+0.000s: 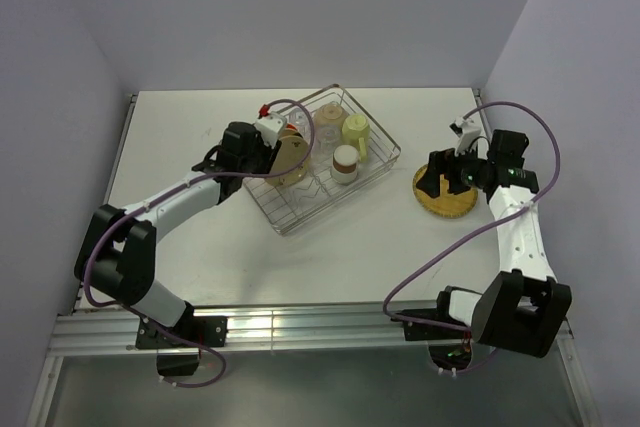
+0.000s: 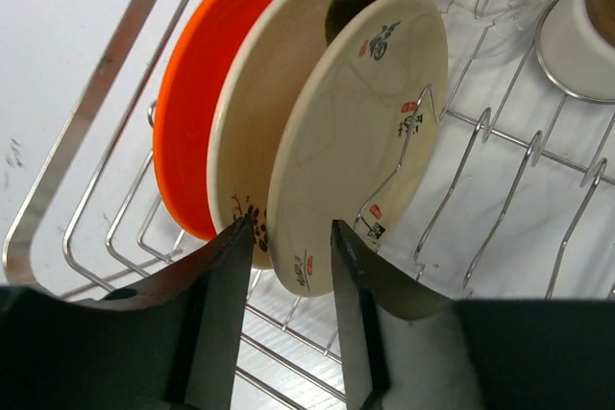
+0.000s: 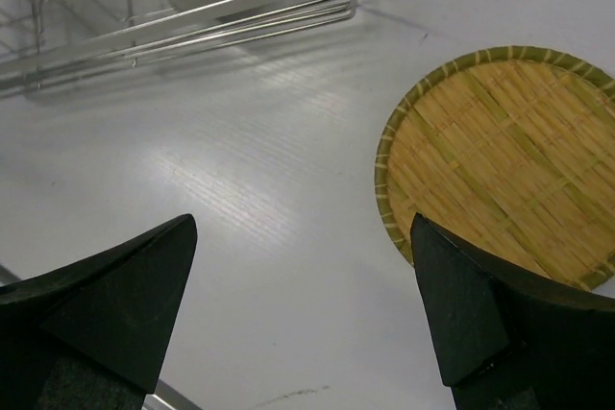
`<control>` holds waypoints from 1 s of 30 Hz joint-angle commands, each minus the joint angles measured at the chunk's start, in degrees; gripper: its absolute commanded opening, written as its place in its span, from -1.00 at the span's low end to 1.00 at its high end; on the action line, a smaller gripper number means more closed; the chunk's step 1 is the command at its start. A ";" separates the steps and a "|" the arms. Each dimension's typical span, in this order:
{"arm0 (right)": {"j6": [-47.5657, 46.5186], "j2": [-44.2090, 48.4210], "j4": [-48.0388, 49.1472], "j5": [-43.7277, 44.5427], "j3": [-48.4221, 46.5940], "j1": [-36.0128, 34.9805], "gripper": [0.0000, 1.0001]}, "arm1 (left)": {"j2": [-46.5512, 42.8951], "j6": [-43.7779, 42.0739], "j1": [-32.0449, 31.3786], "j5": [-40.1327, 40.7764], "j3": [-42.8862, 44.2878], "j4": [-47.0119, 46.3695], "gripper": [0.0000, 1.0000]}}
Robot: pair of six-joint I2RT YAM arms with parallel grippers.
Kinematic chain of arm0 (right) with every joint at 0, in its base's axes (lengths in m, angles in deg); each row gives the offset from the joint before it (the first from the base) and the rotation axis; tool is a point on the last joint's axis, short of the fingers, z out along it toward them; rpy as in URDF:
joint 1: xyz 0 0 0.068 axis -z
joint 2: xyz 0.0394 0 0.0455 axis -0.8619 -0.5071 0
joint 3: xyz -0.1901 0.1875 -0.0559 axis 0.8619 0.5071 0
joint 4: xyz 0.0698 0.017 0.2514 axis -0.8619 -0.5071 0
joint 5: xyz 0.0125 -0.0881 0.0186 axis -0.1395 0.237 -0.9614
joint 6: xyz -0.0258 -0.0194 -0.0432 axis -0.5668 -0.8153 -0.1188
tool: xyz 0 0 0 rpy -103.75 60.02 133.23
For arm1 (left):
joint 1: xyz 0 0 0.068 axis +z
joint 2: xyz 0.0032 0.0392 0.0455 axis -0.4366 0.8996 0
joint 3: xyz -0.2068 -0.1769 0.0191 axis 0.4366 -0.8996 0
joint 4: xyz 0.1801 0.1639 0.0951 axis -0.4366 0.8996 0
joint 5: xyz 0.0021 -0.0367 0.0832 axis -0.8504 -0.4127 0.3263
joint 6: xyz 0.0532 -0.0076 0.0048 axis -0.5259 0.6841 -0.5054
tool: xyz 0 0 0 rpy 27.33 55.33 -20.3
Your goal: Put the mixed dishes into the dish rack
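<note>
The dish rack (image 1: 340, 194) stands mid-table. An orange plate (image 2: 207, 93) and two cream plates (image 2: 264, 132) stand upright in its dividers; they also show in the top view (image 1: 291, 157). My left gripper (image 2: 288, 237) is open, its fingers astride the lower rim of the front cream plate (image 2: 365, 141); in the top view it (image 1: 277, 150) is at the rack's left side. Clear glasses (image 1: 303, 134), a pale-green mug (image 1: 355, 130) and a brown-and-white cup (image 1: 345, 162) are in the rack. My right gripper (image 3: 303, 237) is open and empty, above the left edge of the yellow woven plate (image 3: 500, 160).
The woven plate (image 1: 450, 202) lies flat on the table right of the rack, with my right gripper (image 1: 447, 179) above its left edge. The rack's wire side (image 3: 192, 21) is at the top left of the right wrist view. Walls enclose the table on three sides.
</note>
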 commanded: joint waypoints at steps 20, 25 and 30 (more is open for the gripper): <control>43.15 -8.98 14.32 28.32 7.47 12.02 0.52 | -30.80 20.15 -0.02 -0.01 -8.51 -8.27 0.98; 44.82 -12.05 14.33 27.70 8.35 16.24 0.50 | -36.08 27.97 -0.02 -3.97 -12.81 -9.42 0.99; 45.61 -15.21 15.91 27.27 8.79 17.30 0.49 | -41.00 31.76 -0.02 -4.24 -18.26 -10.03 0.98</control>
